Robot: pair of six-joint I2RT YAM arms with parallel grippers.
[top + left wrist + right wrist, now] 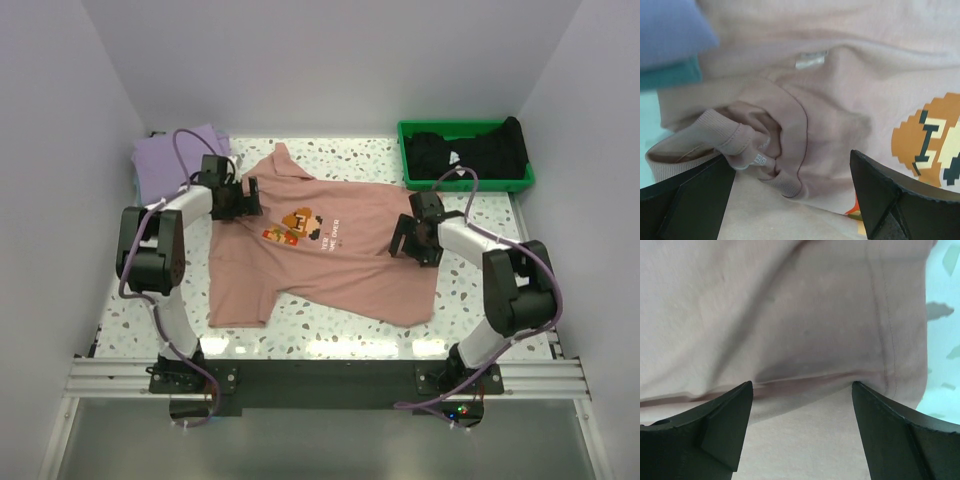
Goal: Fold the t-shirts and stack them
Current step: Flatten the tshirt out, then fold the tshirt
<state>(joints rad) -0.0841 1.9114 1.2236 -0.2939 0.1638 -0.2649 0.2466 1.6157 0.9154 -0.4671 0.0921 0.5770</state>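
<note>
Shirt (330, 270) spread flat mid-frame | soft, limp, likely to bunch | left gripper (250, 197) and right gripper (402, 240) both gaping, empty | you'd pinch collar (785, 100) centre-left, hem (905, 340) centre-right.

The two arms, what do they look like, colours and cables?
The left arm and right arm have black joints and silver-white links. A purple cable loops along each. The left tool and right tool are black, with wedge-shaped fingers.

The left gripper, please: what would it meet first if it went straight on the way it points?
Probably the bunched collar of the salmon-pink t-shirt, just ahead of the left gripper; depth is unclear.
</note>
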